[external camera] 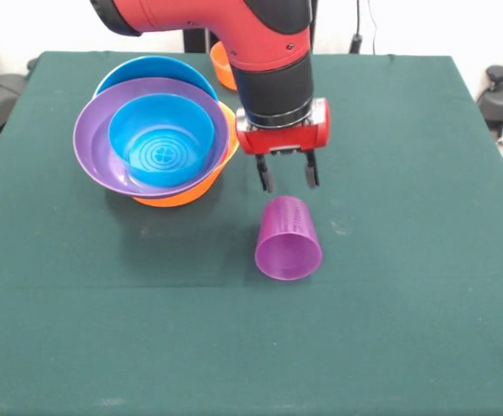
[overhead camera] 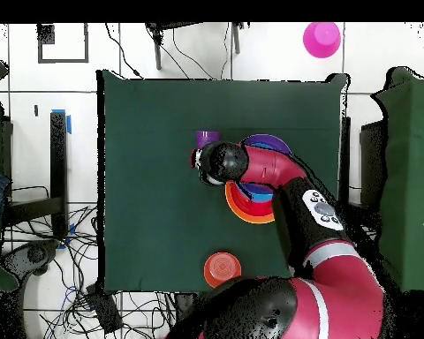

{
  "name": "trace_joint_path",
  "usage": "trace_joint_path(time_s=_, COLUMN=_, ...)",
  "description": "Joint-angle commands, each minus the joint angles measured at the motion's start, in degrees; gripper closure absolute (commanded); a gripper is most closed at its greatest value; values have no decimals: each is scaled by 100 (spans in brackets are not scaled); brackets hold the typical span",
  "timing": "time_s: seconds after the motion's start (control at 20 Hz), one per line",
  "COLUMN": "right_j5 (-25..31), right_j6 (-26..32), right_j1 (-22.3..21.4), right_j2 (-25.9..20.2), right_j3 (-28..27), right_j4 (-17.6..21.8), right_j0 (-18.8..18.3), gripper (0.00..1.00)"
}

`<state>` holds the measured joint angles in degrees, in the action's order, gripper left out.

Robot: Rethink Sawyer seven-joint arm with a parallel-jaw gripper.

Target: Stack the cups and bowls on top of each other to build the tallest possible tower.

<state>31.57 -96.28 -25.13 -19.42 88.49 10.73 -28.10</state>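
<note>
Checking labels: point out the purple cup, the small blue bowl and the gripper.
purple cup (external camera: 288, 238), front view, its ribbed side wall.
small blue bowl (external camera: 160, 139), front view, its inner bottom.
gripper (external camera: 286, 178), front view, midway between its open fingertips.

The arm (external camera: 234, 30) is glossy red with thick rounded links joined by black bands. A black cylindrical wrist section leads to a boxy red housing, under which sits the claw (external camera: 287, 181) with two short, dark, narrow fingers (external camera: 267, 177). From overhead, one link bears a pale grey panel (overhead camera: 321, 210) with small round buttons.
</note>
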Motion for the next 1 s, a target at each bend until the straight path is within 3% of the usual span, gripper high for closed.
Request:
trace_joint_path(time_s=0.05, right_j5=690, right_j6=-16, right_j1=30, right_j2=-393, right_j3=358, right_j4=-83, right_j0=52, gripper=0)
trace_joint_path(time_s=0.55, right_j5=673, right_j6=-60, right_j1=-287, right_j2=-334, right_j3=661, right_j4=-33, right_j0=29, gripper=0)
trace_joint_path(time_s=1.0, right_j5=-26, right_j6=-108, right_j1=-1275, right_j2=-6, right_j3=353, right_j4=386, right_j0=157, gripper=0)
